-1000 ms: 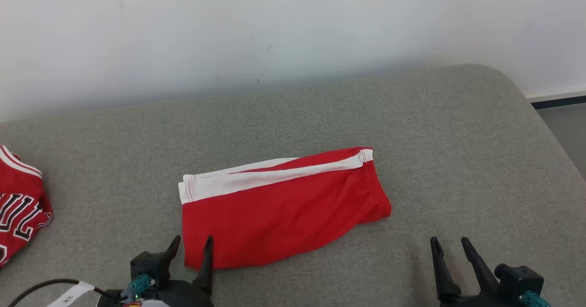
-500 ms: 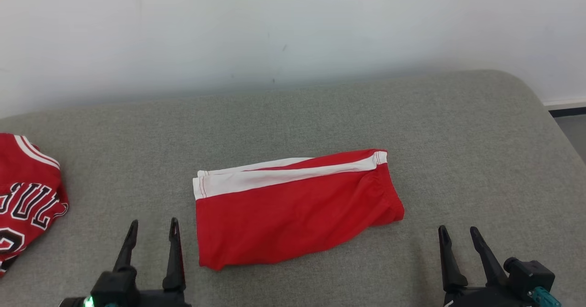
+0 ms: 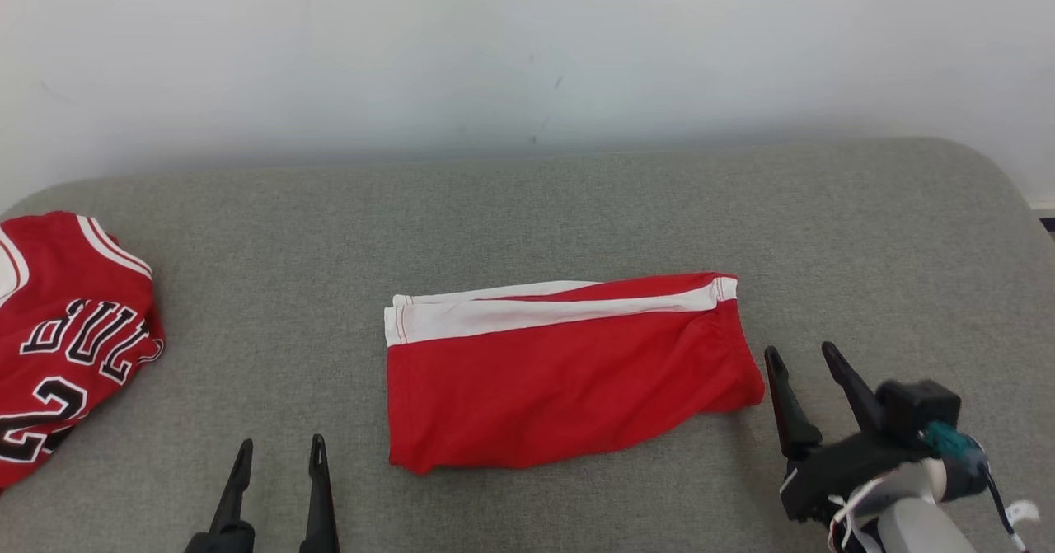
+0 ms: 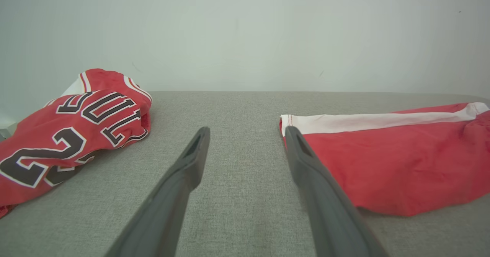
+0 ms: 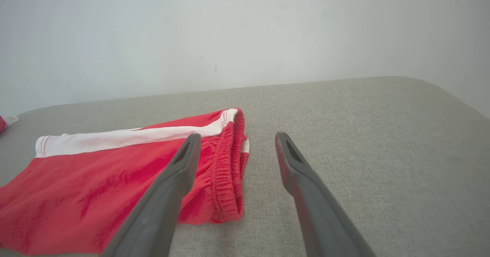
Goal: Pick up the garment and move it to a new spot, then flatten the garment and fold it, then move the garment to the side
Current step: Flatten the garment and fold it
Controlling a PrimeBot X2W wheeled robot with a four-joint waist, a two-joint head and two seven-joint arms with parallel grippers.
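Far L: a red jersey (image 3: 70, 330) sits bunched at the cushion (image 3: 577, 207) edge, well apart from the work. I'd judge it's not part of this job, so leave it. It does take up part of the L side, so bear that in mind if you plan to park there.

Next, your L gripper (image 3: 281, 447): fingers spread wide, nothing between them, well above bare cushion just L of the shorts' (image 3: 560, 388) near-L corner. In the L wrist view one fingertip lines up w/ the hem edge. It doesn't touch the cloth.

Centre: the shorts lie flat mid-cushion, w/ the white stripe (image 3: 544, 314) along the far edge, hem end L and elastic waistband (image 5: 226, 161) R. They look doubled over, leg on leg, as two stripe layers show at the far edge. So I'd judge pick-up, relocate, flatten and at least one fold are done. Few wrinkles; the near edge runs a bit uneven toward the R.

R side: your R gripper (image 3: 799, 352) is also spread wide and empty, just beside the waistband end at the near-R corner. In the R wrist view one finger crosses the cloth by the waistband; no contact.

What's left, IMO: maybe a 2nd fold, hem to waistband, since the grippers sit at opposite ends. After that comes the move to the side. Neither has begun, as nothing's pinched. If you count the fold as finished, only the side move remains.
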